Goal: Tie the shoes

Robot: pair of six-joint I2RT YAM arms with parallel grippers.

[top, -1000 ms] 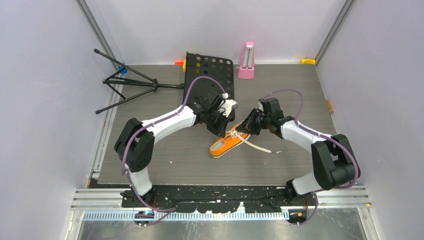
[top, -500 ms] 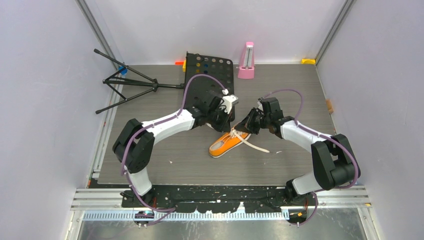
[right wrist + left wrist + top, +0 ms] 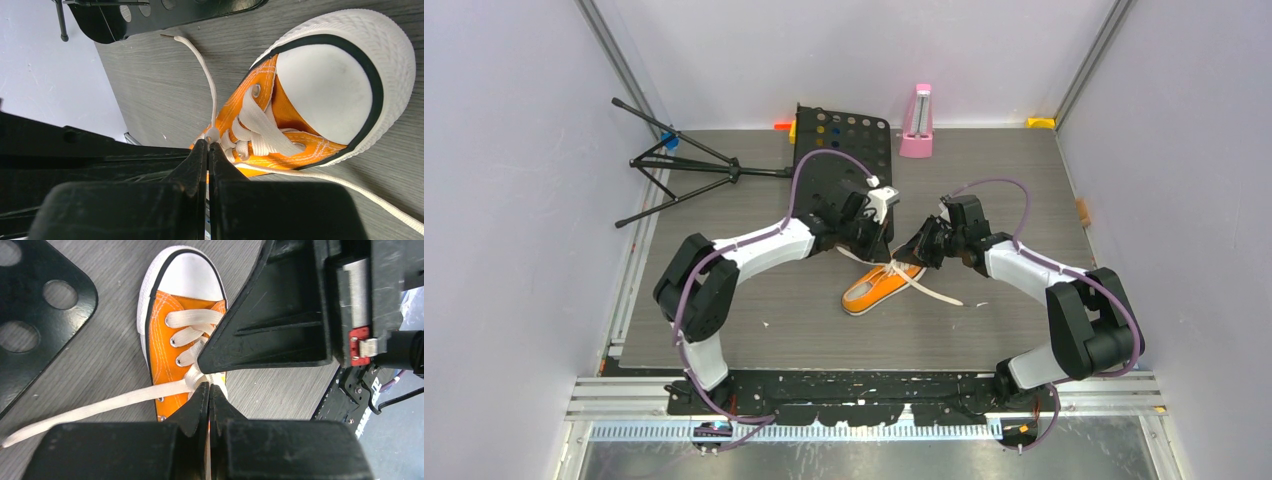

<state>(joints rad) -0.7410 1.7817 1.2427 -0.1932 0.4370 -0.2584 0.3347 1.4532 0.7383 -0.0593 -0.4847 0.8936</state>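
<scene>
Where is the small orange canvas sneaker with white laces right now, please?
Top view: the sneaker lies mid-table, just nearer than the black perforated plate, between the left gripper and right gripper, both shut on its white laces.

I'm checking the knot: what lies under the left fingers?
The sneaker's laced tongue and a white lace, pinched at the shut left fingertips, trailing onto the table. The heel and any knot are hidden beneath.

We see bright, even light; faint soft shadows; wrist views sharp on the sneaker (image 3: 165,355); near fingers (image 3: 125,450) blurred.
</scene>
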